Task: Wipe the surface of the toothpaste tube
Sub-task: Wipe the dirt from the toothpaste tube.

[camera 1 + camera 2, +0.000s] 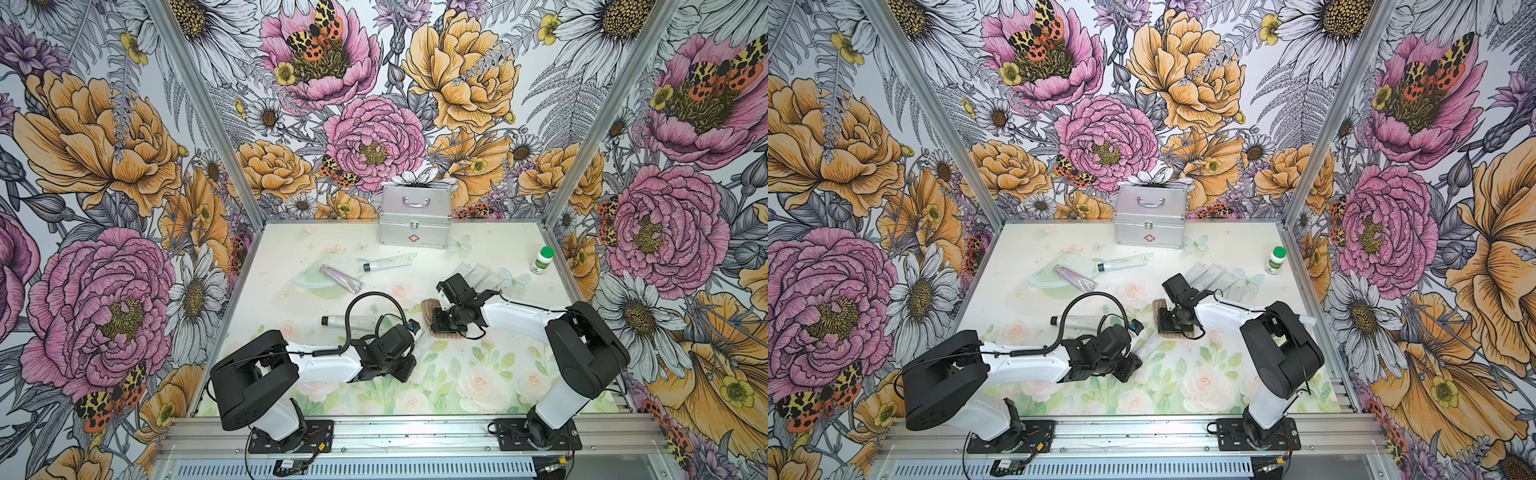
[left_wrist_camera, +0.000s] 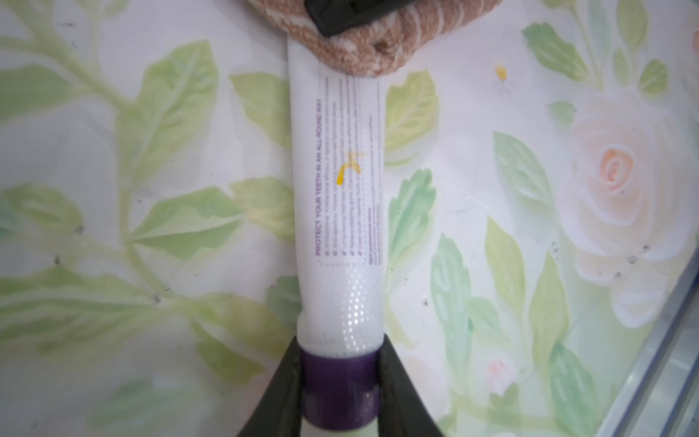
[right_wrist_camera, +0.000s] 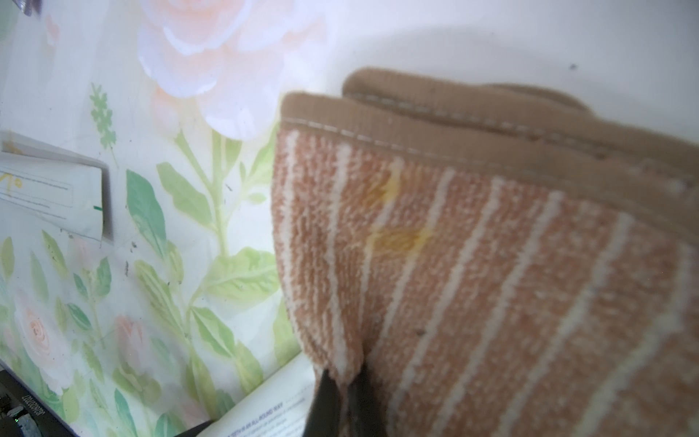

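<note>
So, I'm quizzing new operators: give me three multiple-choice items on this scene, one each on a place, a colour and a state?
1. The cloth lies: A) on the tube's tail; B) apart from the tube; C) under the tube.
2. The mark on the tube is: A) red; B) yellow; C) blue.
3. The left pincer is: A) open; B) shut on the cloth; C) shut on the tube's cap.
A: the left wrist view shows the cloth covering the tail. B: the smear is yellow. C: it clamps the purple cap.
</note>
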You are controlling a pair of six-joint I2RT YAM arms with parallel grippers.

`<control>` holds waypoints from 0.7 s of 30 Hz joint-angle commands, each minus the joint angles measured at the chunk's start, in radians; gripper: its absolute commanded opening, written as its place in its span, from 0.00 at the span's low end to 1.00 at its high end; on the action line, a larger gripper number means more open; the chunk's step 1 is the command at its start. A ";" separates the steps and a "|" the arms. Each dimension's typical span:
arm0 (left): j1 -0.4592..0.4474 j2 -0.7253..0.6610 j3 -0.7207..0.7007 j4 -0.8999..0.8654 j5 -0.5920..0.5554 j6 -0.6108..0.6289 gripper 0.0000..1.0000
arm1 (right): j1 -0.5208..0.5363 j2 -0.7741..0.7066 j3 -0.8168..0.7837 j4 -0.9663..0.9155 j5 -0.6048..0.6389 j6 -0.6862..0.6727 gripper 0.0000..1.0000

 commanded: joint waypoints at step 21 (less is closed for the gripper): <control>0.028 -0.024 -0.064 0.069 -0.025 -0.027 0.26 | 0.088 0.037 -0.064 -0.149 0.040 -0.010 0.00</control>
